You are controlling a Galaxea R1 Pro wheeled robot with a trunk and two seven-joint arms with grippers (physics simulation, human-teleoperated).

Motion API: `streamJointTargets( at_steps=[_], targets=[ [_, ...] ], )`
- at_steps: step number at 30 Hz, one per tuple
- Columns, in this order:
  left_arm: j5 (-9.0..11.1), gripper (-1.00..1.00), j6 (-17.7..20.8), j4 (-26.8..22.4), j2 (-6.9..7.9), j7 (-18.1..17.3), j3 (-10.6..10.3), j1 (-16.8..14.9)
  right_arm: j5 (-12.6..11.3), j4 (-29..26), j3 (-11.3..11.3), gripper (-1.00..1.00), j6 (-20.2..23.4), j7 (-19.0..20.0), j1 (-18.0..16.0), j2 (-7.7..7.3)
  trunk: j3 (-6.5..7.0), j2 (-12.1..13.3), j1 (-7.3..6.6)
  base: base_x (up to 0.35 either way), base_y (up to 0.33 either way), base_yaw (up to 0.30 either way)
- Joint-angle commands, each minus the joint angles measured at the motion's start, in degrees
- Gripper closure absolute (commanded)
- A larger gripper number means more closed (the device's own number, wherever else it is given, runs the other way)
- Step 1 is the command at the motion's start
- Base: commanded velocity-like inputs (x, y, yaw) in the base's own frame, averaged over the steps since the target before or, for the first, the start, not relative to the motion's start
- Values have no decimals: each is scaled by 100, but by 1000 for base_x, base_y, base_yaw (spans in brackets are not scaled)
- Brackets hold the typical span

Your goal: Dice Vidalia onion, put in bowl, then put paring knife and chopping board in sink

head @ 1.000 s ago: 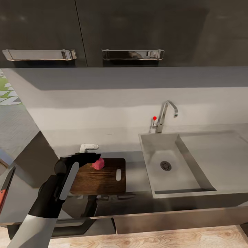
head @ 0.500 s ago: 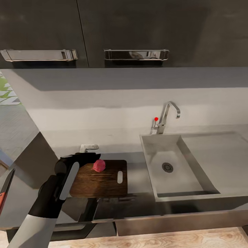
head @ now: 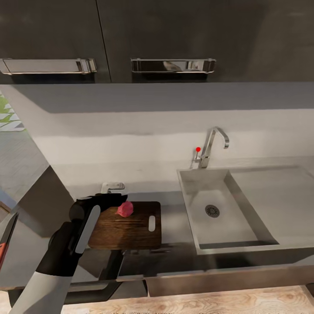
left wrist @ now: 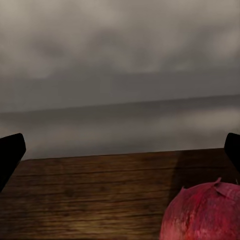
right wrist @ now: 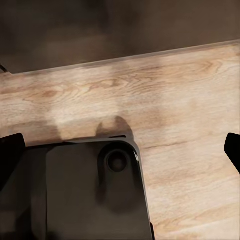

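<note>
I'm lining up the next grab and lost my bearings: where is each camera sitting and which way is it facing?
Head view: high, looking down over the countertop, sink and faucet; left arm and left gripper show.
Left wrist view: low over the chopping board, facing the grey backsplash; both fingertips at the edges.
Right wrist view: pointing down at the wood floor and the robot's dark base; fingertips spread.
Shared: head and left wrist views both show the board and the onion.

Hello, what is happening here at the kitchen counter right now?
The robot's left gripper is open beside a reddish onion that lies on the wooden chopping board, on the grey countertop left of the sink. The sink basin holds nothing. The right gripper hangs open over the wood floor.
</note>
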Motion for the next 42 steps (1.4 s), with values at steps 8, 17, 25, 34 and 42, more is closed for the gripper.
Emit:
streamJointTargets(
  at_steps=[8, 17, 25, 34, 42],
  targets=[
    [58, -100, 20, -4, 7, 59, -12, -3, -23, -14, 49, -100, -5, -47, 3, -7, -62, -8, 2, 0, 0, 0],
    [60, -100, 20, -4, 2, 59, -18, -3, -23, -14, 49, -100, -5, -50, 1, -7, -87, -8, 2, -113, -19, 0],
    [60, -100, 20, -6, 1, 59, -21, -3, -23, -14, 49, -100, -5, -48, 1, -7, -88, -8, 2, -106, -4, 0],
    [60, -100, 20, -6, 3, 61, -21, -3, -23, -14, 49, -100, -5, -48, 4, -7, -88, -8, 2, -4, 0, 0],
    [53, -100, 20, -21, 2, 68, -19, -3, -23, -14, 49, -100, -5, -48, 3, -7, -88, -8, 2, -32, 0, 0]
  ],
)
